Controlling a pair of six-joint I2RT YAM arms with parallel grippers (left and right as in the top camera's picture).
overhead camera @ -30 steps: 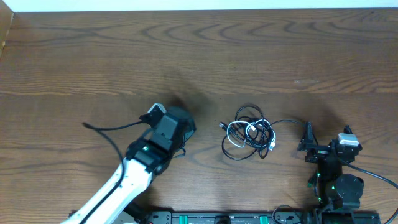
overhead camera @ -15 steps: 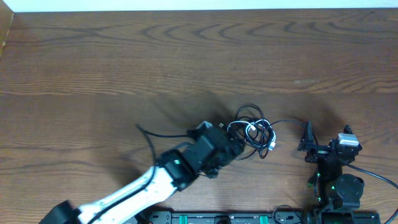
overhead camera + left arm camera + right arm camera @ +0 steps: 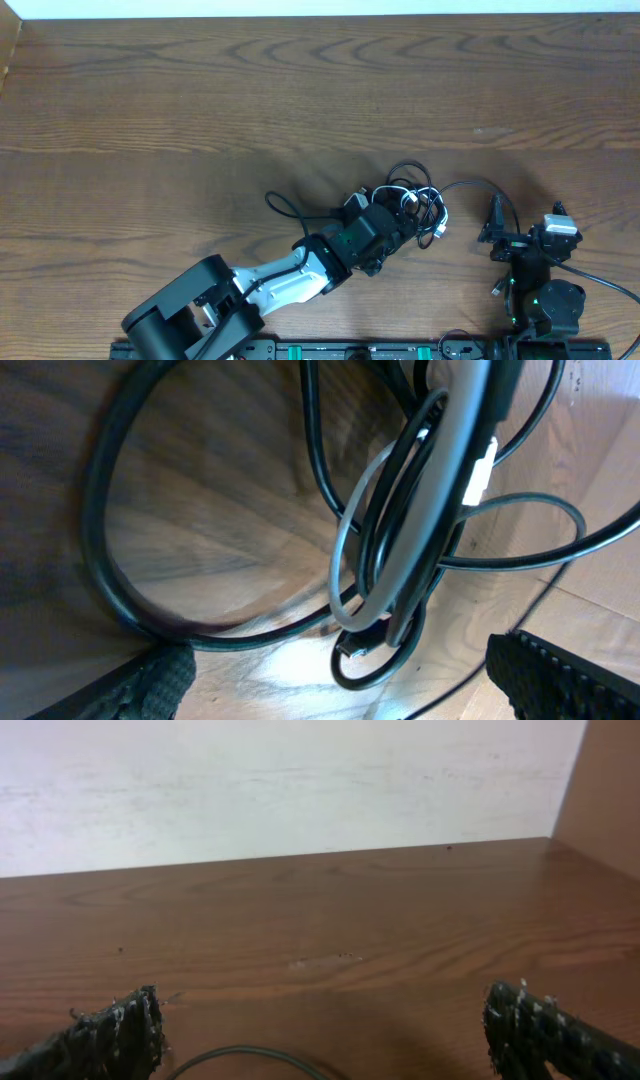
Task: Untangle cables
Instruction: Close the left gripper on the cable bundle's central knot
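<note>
The cables [image 3: 418,205] lie in a small tangled bundle right of the table's middle: thin black cords and one white cord [image 3: 343,535]. My left gripper [image 3: 393,222] reaches into the bundle's left side and is open. In the left wrist view its fingers [image 3: 150,682] straddle several black loops and a small plug end [image 3: 356,647], gripping nothing. One black strand [image 3: 478,184] arcs right toward my right gripper [image 3: 524,222]. That gripper is open and empty, and only this strand [image 3: 240,1055] shows low between its fingers.
The left arm [image 3: 270,285] lies diagonally across the near table from the bottom left. The right arm's base [image 3: 545,300] stands at the bottom right. A rail [image 3: 370,351] runs along the near edge. A pale wall [image 3: 280,780] bounds the far side.
My left arm has swung right from the table's left-middle to the bundle, and its jaws have opened. The bundle has shifted slightly up and right. The right arm has not moved.
</note>
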